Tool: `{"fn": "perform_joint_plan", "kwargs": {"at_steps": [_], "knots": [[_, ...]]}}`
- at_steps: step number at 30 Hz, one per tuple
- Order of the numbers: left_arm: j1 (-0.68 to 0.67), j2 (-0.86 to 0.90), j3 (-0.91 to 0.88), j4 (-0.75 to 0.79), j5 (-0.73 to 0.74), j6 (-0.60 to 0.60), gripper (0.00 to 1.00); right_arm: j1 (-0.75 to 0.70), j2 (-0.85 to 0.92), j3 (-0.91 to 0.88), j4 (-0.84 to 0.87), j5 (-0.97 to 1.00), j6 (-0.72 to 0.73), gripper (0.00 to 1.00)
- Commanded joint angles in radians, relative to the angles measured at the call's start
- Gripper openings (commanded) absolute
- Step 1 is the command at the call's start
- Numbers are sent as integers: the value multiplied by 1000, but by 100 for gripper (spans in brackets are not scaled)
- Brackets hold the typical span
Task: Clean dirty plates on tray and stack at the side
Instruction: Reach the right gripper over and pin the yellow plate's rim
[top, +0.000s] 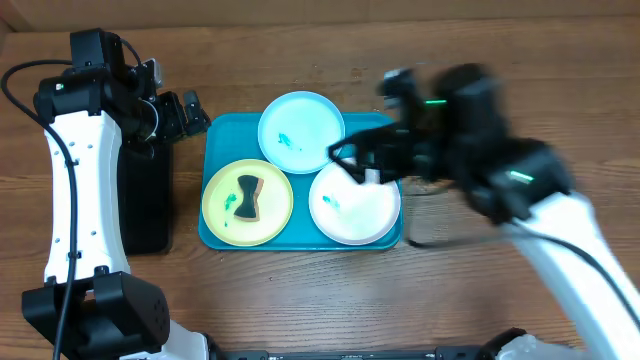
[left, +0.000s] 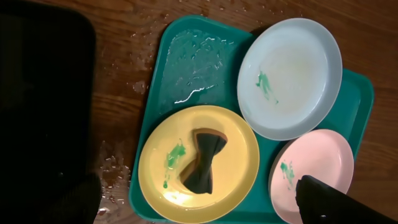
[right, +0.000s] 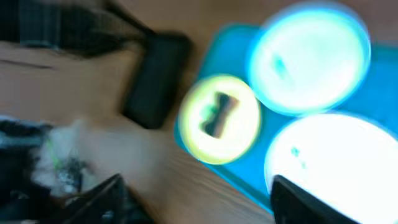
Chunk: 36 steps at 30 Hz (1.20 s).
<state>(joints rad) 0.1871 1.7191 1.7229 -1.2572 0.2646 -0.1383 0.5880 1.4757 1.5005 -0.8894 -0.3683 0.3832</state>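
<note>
overhead: tray (top: 215, 140) holds mint plate (top: 301, 131), yellow plate (top: 247, 203), white plate (top: 355, 205); left gripper (top: 190, 112) beside tray's left rim; right gripper (top: 352, 165), blurred, over white plate | left wrist: jaws wide apart, empty | right wrist: blurred, jaws wide apart, holding nothing

R gripper (top: 358, 163) blurred, white plate (top: 355, 210) partly hidden.

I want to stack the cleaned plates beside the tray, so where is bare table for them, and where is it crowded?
Bare table lies on the near side of the tray and also behind it. The left side is crowded by the black tray and the left arm; the right arm hangs over the tray's right edge.
</note>
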Motion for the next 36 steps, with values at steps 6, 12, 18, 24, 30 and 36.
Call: {"fn": "perform_joint_plan", "kwargs": {"at_steps": [6,12,18,24,30,36], "knots": [[2,0,13,-2,-2,0,100,141,377,7,195,285,184,47],[2,0,13,1,-2,0,100,176,522,7,307,278,137,47],[2,0,13,-1,-2,0,100,204,589,6,320,331,142,43],[2,0,13,-5,-1,0,100,219,635,3,319,330,164,42],[-6,2,13,-26,-2,1,97,223,666,1,333,330,168,40],[-32,9,-16,-26,40,1,60,224,692,-2,332,330,171,28]]}}
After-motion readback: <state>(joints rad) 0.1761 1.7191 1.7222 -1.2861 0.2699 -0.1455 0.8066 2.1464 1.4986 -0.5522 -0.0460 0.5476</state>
